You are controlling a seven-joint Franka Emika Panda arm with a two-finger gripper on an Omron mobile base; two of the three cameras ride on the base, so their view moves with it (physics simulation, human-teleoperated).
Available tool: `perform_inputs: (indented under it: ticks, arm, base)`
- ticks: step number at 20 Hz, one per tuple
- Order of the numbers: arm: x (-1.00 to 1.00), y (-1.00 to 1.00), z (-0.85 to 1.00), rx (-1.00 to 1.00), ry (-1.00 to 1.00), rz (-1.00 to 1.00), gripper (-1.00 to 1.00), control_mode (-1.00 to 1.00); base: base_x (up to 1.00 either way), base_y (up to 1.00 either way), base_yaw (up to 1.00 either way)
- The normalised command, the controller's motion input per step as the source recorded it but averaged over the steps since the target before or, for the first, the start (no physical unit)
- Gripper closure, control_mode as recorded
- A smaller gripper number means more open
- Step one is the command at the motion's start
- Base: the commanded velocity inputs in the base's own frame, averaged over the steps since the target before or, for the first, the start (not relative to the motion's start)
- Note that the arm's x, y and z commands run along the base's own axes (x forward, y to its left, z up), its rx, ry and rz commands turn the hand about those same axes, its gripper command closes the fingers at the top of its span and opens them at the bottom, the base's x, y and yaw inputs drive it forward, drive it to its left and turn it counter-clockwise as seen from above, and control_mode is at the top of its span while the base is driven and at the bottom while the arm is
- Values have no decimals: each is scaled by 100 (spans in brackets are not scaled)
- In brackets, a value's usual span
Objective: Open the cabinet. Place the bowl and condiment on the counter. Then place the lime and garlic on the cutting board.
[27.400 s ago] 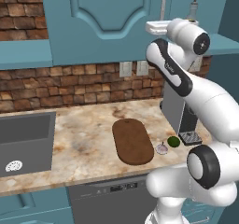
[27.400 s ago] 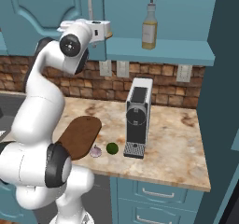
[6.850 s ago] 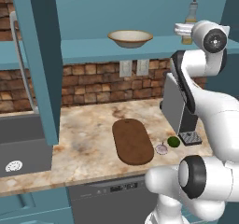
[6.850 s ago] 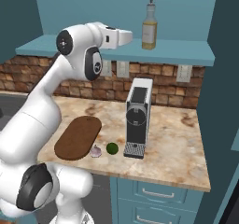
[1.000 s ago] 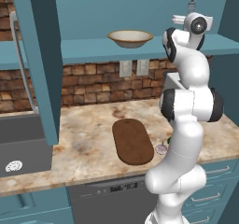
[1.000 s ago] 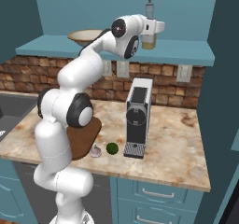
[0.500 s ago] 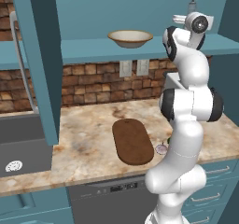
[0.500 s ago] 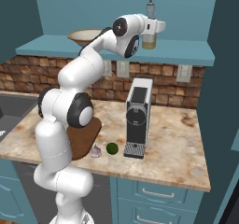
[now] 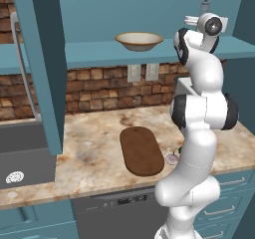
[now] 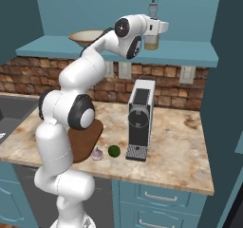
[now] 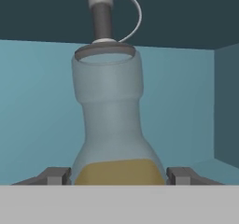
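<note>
Simulated kitchen with a brick backsplash, a marbled beige desk (image 9: 94, 153) below, and the teal cabinet (image 9: 42, 68) above with its door swung open. On the cabinet shelf: the bowl (image 9: 139, 40), cream inside and brown at the rim, standing left of the condiment (image 10: 153, 34); nothing visible inside the bowl. In the condiment bottle, yellowish-olive liquid filling only the lower part, clear glass above, narrow neck and grey cap on top. Raised to shelf height right at the condiment: the gripper (image 11: 119, 175), jaws spread wide, one fingertip (image 11: 55, 175) just beside each flank of the bottle's body, the bottle standing between them; whether the pads actually press the glass cannot be told. Down on the desk, well below the condiment: the dark oval cutting board (image 9: 141, 150), and beside its right end the garlic (image 10: 97, 154) and the lime (image 10: 114, 150), close together, just left of a grey coffee machine (image 10: 140, 118). Far left of the condiment, a grey sink (image 9: 25, 153) set in the desk.
</note>
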Motion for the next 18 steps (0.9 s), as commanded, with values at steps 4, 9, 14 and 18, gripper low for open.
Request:
perform_inputs:
  ticks: [4, 9, 14, 18]
  arm:
    - [-27, 2, 0, 0, 0, 0, 100, -100]
    - [-40, 1, 0, 0, 0, 0, 100, -100]
    - [-48, 2, 0, 0, -2, 0, 100, -100]
    - [-59, 0, 0, 0, -6, 0, 100, -100]
  base:
    - [0, 0, 0]
    - [0, 0, 0]
    - [0, 0, 0]
    - [0, 0, 0]
